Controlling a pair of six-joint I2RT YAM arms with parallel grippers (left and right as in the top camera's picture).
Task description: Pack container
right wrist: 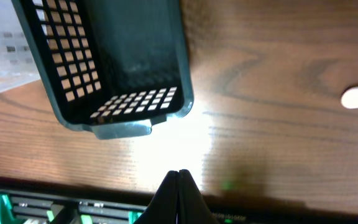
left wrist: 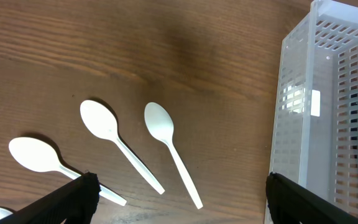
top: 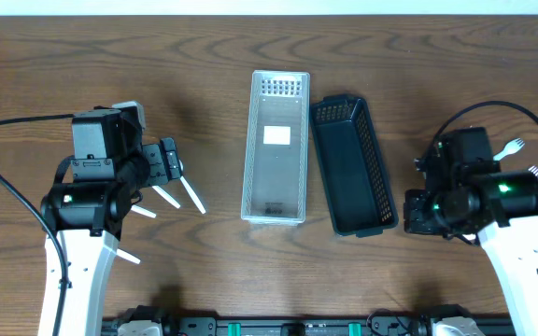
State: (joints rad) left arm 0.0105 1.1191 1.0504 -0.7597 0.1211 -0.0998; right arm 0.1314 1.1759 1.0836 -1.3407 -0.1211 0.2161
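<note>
Left wrist view shows the left gripper [left wrist: 180, 186] wide open and holding nothing. It hangs over the white plastic spoons [left wrist: 160, 127], which lie flat on the desk [left wrist: 73, 50]. The spoons lie near each other, and one handle runs right under the gap between the fingers. If the gripper comes down here, it may pinch two spoons at once or push one away. The spoons are thin and flat, so one could also slip out. The clear container [left wrist: 328, 124] stands empty just beside one finger, and that finger could bump it and slide it.

The right gripper [right wrist: 179, 177] is shut tight with nothing in it. It sits over bare desk near the end of the black basket [right wrist: 135, 102], which is empty too. A white fork [top: 510, 147] lies off to its side. Shut like this, the gripper cannot pick the fork up, and it might knock the basket if it swings that way.
</note>
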